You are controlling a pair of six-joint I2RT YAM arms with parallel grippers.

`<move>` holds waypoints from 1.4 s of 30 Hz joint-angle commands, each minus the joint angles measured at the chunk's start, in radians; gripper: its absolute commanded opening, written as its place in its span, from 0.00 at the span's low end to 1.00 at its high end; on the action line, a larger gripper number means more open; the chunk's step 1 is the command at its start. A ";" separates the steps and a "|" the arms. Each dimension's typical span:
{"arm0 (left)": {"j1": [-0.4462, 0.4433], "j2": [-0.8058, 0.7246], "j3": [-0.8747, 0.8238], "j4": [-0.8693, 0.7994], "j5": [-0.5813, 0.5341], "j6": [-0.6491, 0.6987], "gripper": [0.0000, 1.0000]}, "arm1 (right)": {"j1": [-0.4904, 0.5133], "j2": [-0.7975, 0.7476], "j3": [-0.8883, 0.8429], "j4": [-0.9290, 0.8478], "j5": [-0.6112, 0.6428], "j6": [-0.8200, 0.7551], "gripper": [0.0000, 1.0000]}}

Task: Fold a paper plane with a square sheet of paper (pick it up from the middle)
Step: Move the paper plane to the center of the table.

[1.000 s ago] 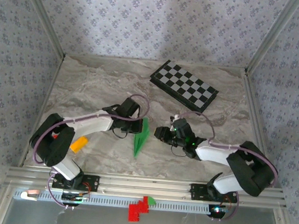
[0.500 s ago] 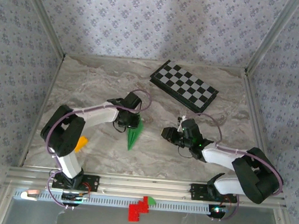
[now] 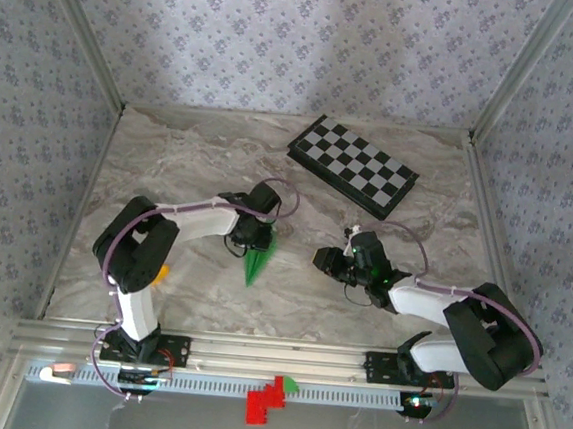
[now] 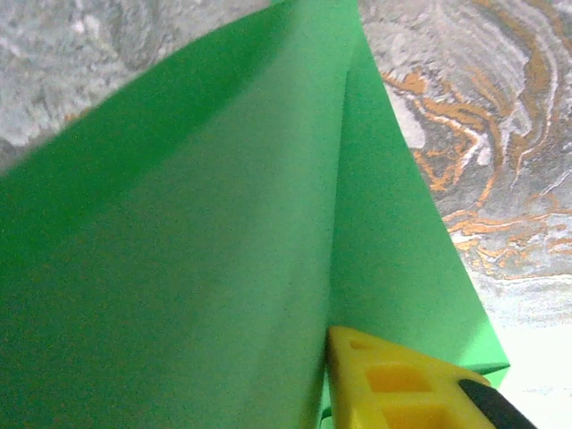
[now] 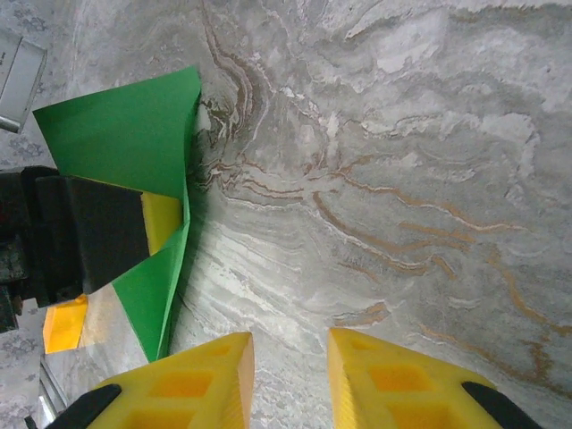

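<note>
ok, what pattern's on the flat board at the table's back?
Black-and-white checks on the flat board; clearest in the top external view.

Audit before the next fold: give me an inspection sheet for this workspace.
Surface: marble table, no spills seen.
Job's things: green paper, folded to a point, at the left end effector.
Clutter: checkerboard at the far side; orange block at the near left; red pieces on the front rail.
End effectors: left against the paper, grip unclear; right end effector open, empty, apart from the paper.
Cables: purple cables in loose loops.
Surroundings: wallpapered walls.
</note>
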 commanded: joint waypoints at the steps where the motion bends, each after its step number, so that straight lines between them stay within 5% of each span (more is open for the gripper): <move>1: -0.021 0.047 0.002 -0.039 -0.077 -0.003 0.28 | -0.008 0.010 -0.015 0.027 -0.021 -0.012 0.29; 12: -0.028 0.031 0.003 -0.034 -0.130 -0.029 0.50 | -0.024 0.016 -0.012 0.020 -0.033 -0.015 0.29; 23: -0.040 -0.054 0.024 -0.056 -0.166 -0.035 0.57 | -0.046 -0.054 0.053 -0.152 -0.003 -0.115 0.30; 36: -0.038 -0.192 0.031 -0.069 -0.187 -0.024 0.67 | 0.042 -0.192 0.289 -0.627 0.367 -0.414 0.38; 42: -0.013 -0.364 -0.016 -0.046 -0.314 0.008 0.71 | 0.038 -0.222 0.400 -0.834 0.631 -0.482 0.61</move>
